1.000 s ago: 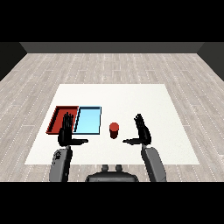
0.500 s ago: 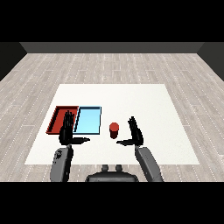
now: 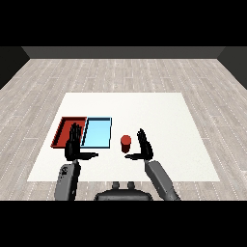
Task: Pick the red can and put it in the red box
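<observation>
A: Where is the small red cylindrical can [image 3: 126, 143]?

B: Upright on the flat white table [image 3: 159, 120], just right of the shallow light blue rectangular tray [image 3: 97, 132] and apart from it. It sits in neither tray.

A: And the shallow red rectangular tray [image 3: 64, 129]?

B: It lies left of the blue one, their long sides touching. Its near right corner is covered by the black left hand [image 3: 75, 146], so that part of the rim cannot be seen.

A: How does the black right hand [image 3: 143, 146] stand?

B: Spread wide, fingers straight and pointing up and away, thumb stretched out toward the left beneath the can. It is just right of the can; whether the thumb touches it is hard to tell. Nothing is held.

A: The left hand?

B: Also spread flat, fingers straight, thumb pointing right along the near edge of the blue tray. It holds nothing.

A: The arms?

B: The grey right forearm [image 3: 161, 180] and grey left forearm [image 3: 67, 179] are cut off at the lower edge of the view.
</observation>
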Available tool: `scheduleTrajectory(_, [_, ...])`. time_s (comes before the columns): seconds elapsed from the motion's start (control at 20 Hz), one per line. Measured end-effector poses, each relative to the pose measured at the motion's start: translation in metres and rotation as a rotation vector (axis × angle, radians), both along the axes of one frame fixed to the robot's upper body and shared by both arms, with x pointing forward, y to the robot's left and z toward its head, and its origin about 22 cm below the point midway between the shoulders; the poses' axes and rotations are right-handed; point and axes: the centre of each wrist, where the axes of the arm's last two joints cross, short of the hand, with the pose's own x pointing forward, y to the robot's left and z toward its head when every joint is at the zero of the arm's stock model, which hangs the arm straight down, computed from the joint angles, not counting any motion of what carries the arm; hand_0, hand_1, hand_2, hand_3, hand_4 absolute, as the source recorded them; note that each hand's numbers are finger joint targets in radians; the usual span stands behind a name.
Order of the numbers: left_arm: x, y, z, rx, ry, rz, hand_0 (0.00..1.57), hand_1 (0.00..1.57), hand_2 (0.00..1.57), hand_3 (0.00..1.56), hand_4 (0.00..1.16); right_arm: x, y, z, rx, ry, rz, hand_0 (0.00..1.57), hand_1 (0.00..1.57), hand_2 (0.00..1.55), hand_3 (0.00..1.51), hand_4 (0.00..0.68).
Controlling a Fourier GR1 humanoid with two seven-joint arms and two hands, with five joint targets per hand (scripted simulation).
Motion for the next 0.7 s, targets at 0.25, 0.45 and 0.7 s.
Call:
scheduleTrajectory(0.25, [0.0, 0.001, 0.004, -0.002, -0.007, -0.004, 0.0, 0.0, 0.0, 0.0, 0.0, 0.003, 0.01, -0.002, 0.023, 0.004, 0.018, 0.0, 0.0, 0.0, 0.0, 0.0])
scheduleTrajectory(0.45, [-0.001, 0.008, -0.001, -0.002, -0.012, -0.008, 0.0, 0.0, 0.0, 0.0, 0.0, 0.01, 0.016, -0.001, 0.026, 0.018, 0.018, 0.0, 0.0, 0.0, 0.0, 0.0])
scheduleTrajectory(0.7, [-0.007, 0.004, 0.006, -0.011, -0.015, -0.013, 0.0, 0.0, 0.0, 0.0, 0.0, 0.009, 0.019, -0.003, 0.018, 0.029, 0.028, 0.0, 0.0, 0.0, 0.0, 0.0])
